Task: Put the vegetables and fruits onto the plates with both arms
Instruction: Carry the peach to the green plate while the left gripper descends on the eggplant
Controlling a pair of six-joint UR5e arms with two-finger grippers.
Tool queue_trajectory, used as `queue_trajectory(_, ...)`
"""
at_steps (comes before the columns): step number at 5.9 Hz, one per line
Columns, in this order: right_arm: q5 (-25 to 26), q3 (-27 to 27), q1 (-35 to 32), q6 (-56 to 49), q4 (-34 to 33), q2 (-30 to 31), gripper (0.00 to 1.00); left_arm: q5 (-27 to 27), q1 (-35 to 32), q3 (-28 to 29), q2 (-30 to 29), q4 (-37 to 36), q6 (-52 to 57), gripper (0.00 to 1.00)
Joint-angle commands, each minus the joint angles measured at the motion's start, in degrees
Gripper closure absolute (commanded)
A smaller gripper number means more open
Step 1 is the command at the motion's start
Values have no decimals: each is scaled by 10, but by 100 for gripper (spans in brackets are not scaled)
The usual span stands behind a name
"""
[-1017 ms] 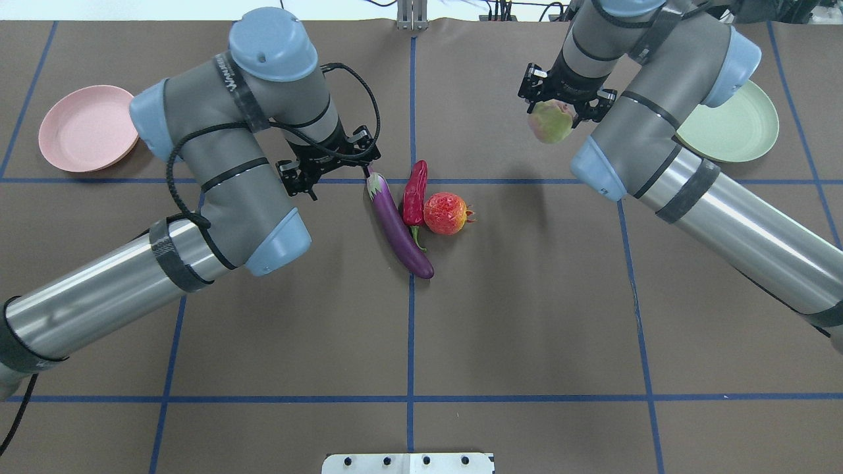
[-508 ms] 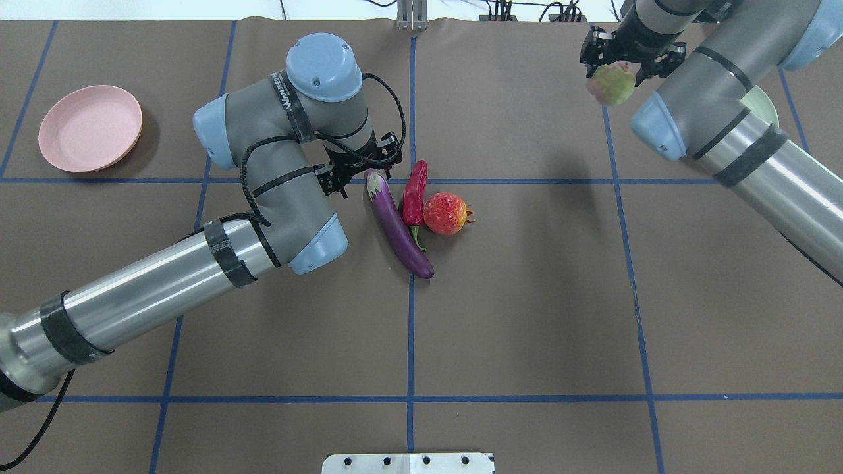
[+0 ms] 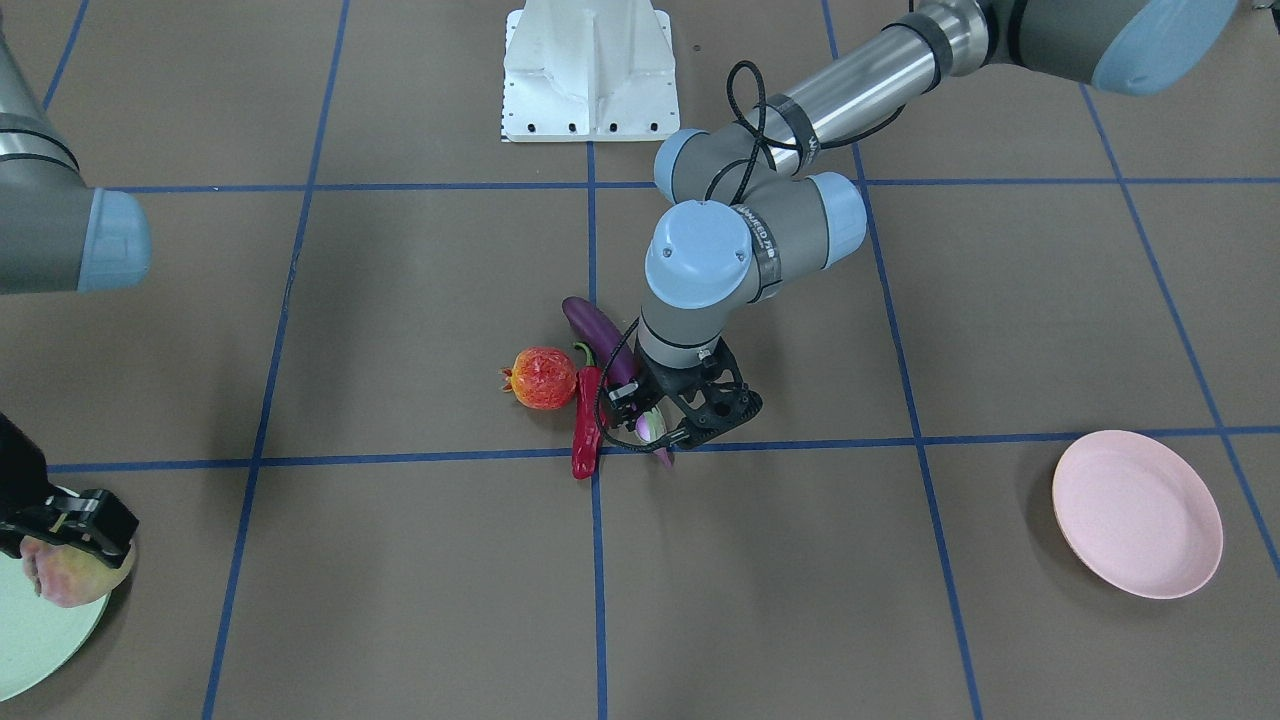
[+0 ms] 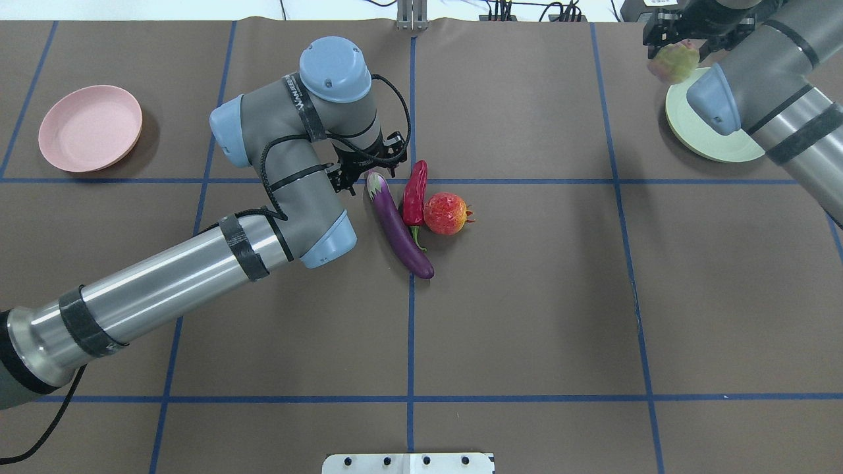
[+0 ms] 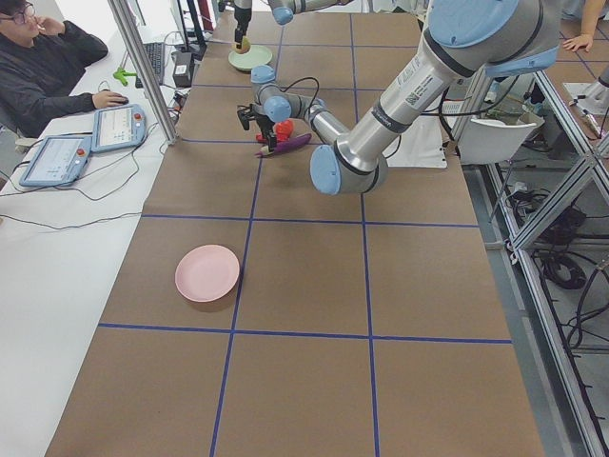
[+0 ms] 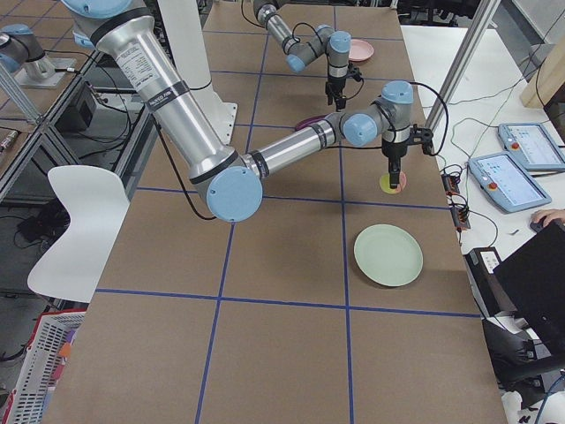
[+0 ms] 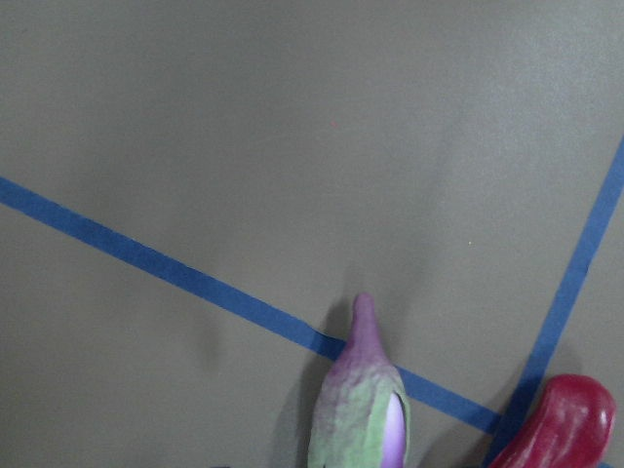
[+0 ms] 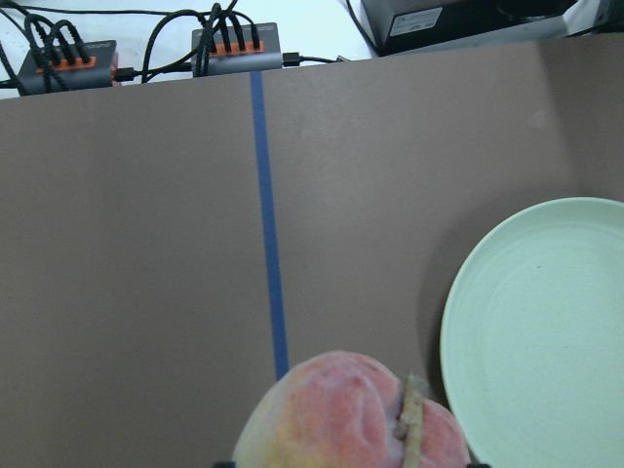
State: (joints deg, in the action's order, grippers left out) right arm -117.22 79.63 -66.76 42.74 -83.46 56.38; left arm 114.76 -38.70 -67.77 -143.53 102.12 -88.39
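Observation:
The purple eggplant (image 4: 398,227), red chili (image 4: 415,194) and pomegranate-like fruit (image 4: 445,213) lie together at the table's middle. My left gripper (image 4: 369,170) is open and low at the eggplant's cap end; in the front view its jaws (image 3: 655,432) straddle the cap. The left wrist view shows the cap (image 7: 361,409) and the chili tip (image 7: 561,429). My right gripper (image 4: 674,51) is shut on the peach (image 4: 673,62) and holds it above the far left rim of the mint green plate (image 4: 711,141). The pink plate (image 4: 90,128) lies empty at the far left.
The white base block (image 4: 408,463) sits at the near edge. Cable boxes (image 8: 239,44) line the far edge. An operator (image 5: 48,57) sits with tablets beside the table's far end. Blue tape lines cross the brown table cover.
My left gripper has moved right, up to the eggplant's cap. My right arm has carried the peach right and farther back, to the mint green plate's rim.

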Motion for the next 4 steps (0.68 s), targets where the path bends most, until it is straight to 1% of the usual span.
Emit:
queue_trajectory(1, 1, -45, -32, -74, 3, 3, 100, -1, 4, 17, -4, 16, 1, 17)
queue_trajectory(3, 1, -71, -50, -122, 4, 6, 100, -1, 11, 25, -4, 16, 1, 18)
queue_trajectory(4, 4, -103, -54, -139, 41, 13, 100, -1, 13, 29, -7, 16, 1, 21)
